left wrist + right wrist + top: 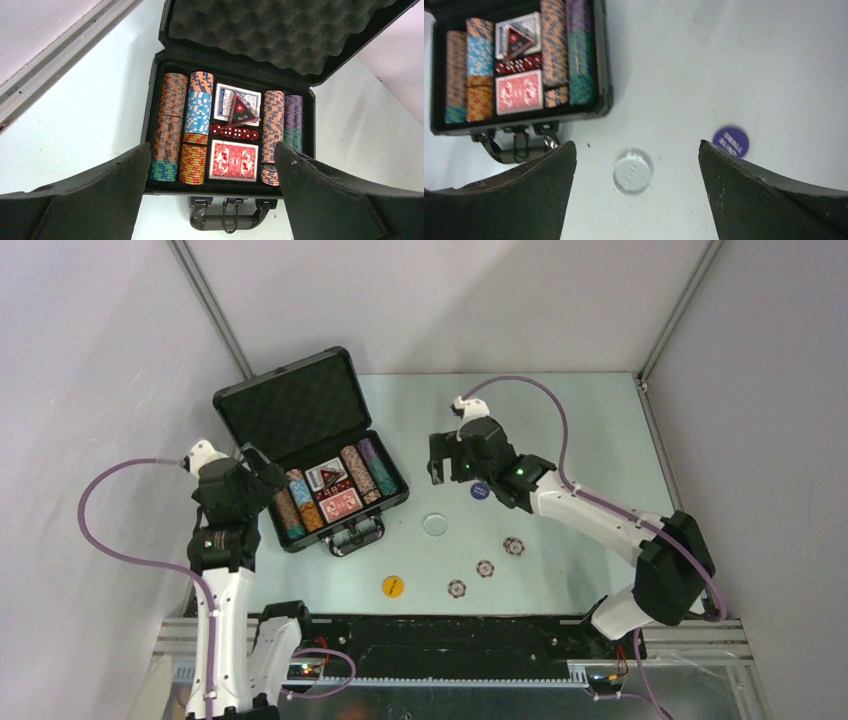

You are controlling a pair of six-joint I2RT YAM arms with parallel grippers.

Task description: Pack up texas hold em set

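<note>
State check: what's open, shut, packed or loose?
Black hard briefcase: open, lid up.
Left gripper: open, empty.
Right gripper: open, empty.
Clear round disc: loose on table.
Blue round disc: loose on table.
Yellow round disc: loose on table.
Three striped poker chips: loose on table.
Red card deck: in briefcase.

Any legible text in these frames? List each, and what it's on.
"ALL IN": black triangular plaque lying on the blue-backed card deck.
Round blue disc: white lettering, blurred.
Round yellow disc: dark print, too small.
Round clear disc: markings unreadable.
</note>
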